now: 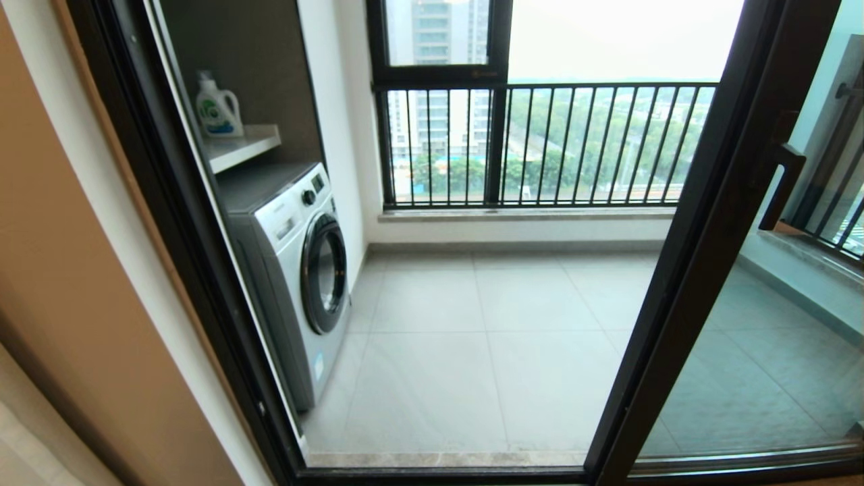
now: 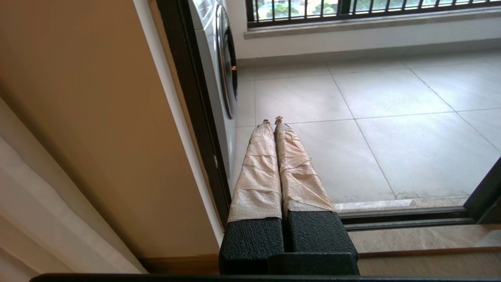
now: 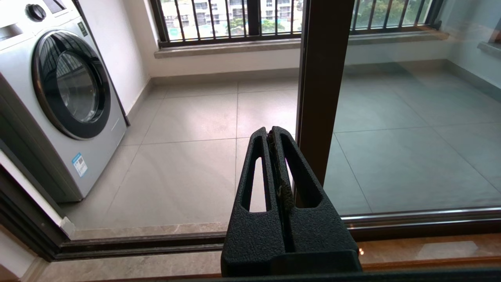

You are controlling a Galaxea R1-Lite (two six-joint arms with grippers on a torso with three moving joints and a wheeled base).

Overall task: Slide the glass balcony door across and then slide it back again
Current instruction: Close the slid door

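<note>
The glass balcony door point(image 1: 702, 223) stands on the right of the head view, its dark brown upright slanting across the doorway and the pane reaching right. A dark bar handle point(image 1: 783, 185) sits on that upright. The doorway left of it is open onto the tiled balcony. In the right wrist view the same upright point(image 3: 325, 78) rises just beyond my right gripper point(image 3: 271, 131), which is shut and empty, low near the floor track. My left gripper point(image 2: 273, 121), with tape-wrapped fingers, is shut and empty beside the left door jamb point(image 2: 191, 102). Neither gripper appears in the head view.
A white washing machine point(image 1: 297, 270) stands just inside the balcony on the left, with a detergent bottle point(image 1: 217, 108) on a shelf above it. The railed window point(image 1: 540, 142) closes the far side. The dark floor track point(image 3: 156, 243) runs along the threshold.
</note>
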